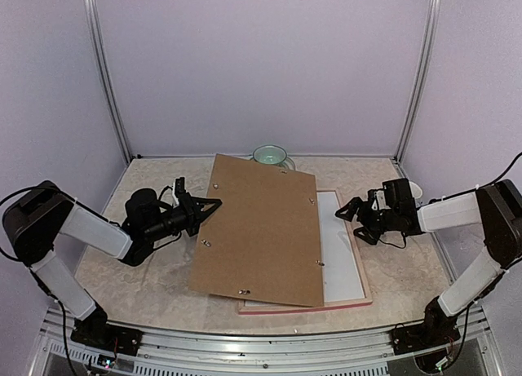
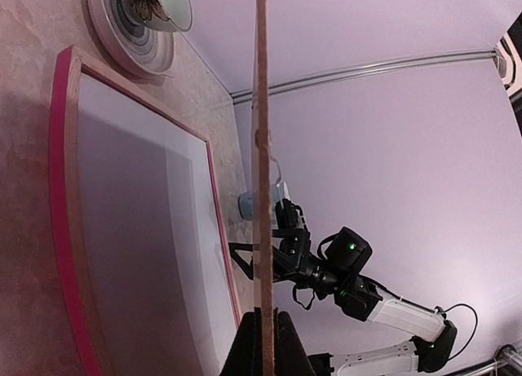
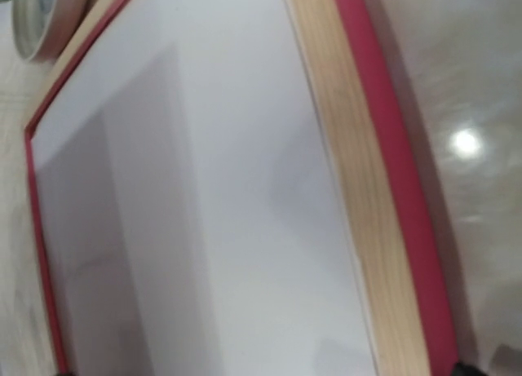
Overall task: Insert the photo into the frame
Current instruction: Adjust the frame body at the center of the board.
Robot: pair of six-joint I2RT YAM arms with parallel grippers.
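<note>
My left tool (image 1: 214,205) is closed tight on the near edge of the brown backing board (image 1: 261,229), and nothing else is in its grip. In the left wrist view the board (image 2: 261,148) runs straight out from between the fingers (image 2: 281,347), seen edge-on. It is lifted off the bench (image 1: 155,270) and tilted. Small metal tabs show along its rim.

Below and beyond that tool lies the frame (image 1: 303,308), flat on the bench, with most of it under the raised board. Its pale wood edge faces up and the pink rim (image 2: 61,188) runs around the outside. Inside it is a white sheet (image 1: 342,254) with a faint inner rectangle. I cannot tell whether that is the white back of the photo or only the mat. No dark print shows anywhere.

My right tool (image 1: 353,223) has its fingers spread wide and holds nothing. It hangs just above the frame's side nearest to it, pointing in toward the board. Its own camera looks down on the wood-and-pink rim (image 3: 391,188) and the white sheet (image 3: 204,188) close underneath. I cannot tell from that view whether it touches the frame.

Past the board's top edge, well away from both tools, a green bowl (image 1: 271,155) sits on a plate.
</note>
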